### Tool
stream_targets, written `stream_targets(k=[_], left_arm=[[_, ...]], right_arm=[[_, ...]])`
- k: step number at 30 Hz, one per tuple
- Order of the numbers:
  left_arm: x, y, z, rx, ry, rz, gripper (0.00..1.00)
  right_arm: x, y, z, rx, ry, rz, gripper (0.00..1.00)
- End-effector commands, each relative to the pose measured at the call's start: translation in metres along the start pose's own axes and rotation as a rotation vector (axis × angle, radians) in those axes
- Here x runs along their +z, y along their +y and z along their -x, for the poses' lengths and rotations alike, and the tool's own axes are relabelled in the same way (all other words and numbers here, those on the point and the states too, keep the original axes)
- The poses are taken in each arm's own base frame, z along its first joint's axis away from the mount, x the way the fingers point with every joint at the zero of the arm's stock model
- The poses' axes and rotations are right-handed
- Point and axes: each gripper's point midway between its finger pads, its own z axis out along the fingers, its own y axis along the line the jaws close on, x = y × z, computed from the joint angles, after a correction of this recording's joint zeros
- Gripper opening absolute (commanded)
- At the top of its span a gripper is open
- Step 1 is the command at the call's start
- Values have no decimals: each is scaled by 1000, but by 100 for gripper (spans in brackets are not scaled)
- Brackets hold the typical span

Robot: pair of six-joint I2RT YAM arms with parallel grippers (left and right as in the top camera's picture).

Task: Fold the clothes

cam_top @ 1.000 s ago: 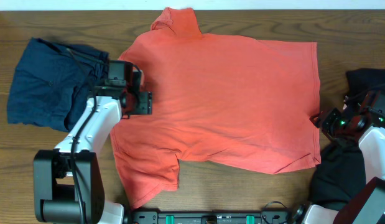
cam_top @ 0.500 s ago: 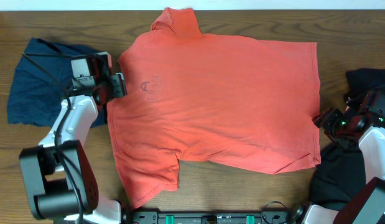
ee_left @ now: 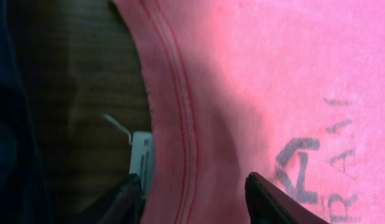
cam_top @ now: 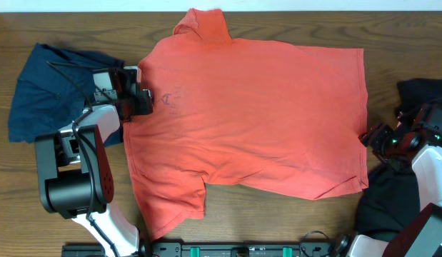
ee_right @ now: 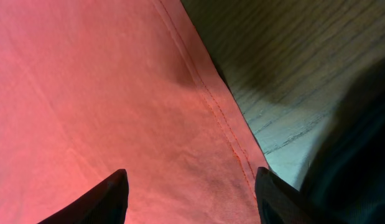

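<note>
One white tag (ee_left: 141, 160) | left wrist only | beside T-shirt (ee_left: 242, 74) hem

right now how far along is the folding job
Done: the coral-red short-sleeved T-shirt lies spread flat on the wooden table, no fold made. In hand: the left claw, open, straddles its edge near the small dark logo; the right claw, open, sits over the opposite hem. Left: every fold, plus the crumpled navy garment and the black garment beside the shirt.
</note>
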Motion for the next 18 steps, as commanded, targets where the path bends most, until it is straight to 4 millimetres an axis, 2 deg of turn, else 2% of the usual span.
stream_targets(k=[1, 9, 15, 18], left_arm=[[7, -1, -1, 29, 0, -15, 54], [7, -1, -6, 2, 21, -17, 27], [7, -4, -10, -12, 38, -33, 19], [5, -4, -6, -14, 28, -32, 10]], right_arm=[[-2, 4, 4, -6, -12, 3, 64], [-2, 4, 5, -7, -17, 4, 63], [-2, 5, 7, -9, -23, 6, 63], [-2, 5, 7, -9, -23, 6, 63]])
